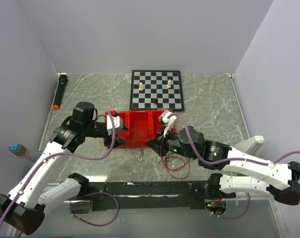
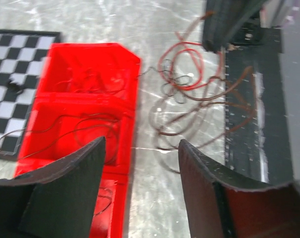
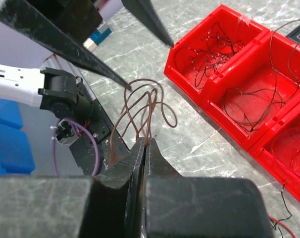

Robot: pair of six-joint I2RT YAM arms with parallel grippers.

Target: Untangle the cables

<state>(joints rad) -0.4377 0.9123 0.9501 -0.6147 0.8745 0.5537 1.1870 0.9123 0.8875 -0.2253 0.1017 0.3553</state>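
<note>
thin red and black cables [image 2: 177, 88] lie tangled beside the red plastic bin [image 2: 90, 64]; right gripper [image 3: 145, 148] clamps hanging brown loops, left gripper [image 2: 141, 148] gapes empty (at the bin's edge). best lift slowly, pinning the rest.

Layout: a bin [image 1: 132, 115] is set mid-table [image 1: 214, 109], with a chessboard [image 1: 156, 89] just behind it and pieces [image 1: 141, 87] stood on the board. Cables [image 1: 175, 168] are spread on the table before the bin's right end; others are laid in its compartments. A cylinder [image 1: 60, 91] is laid at the far left edge.
</note>
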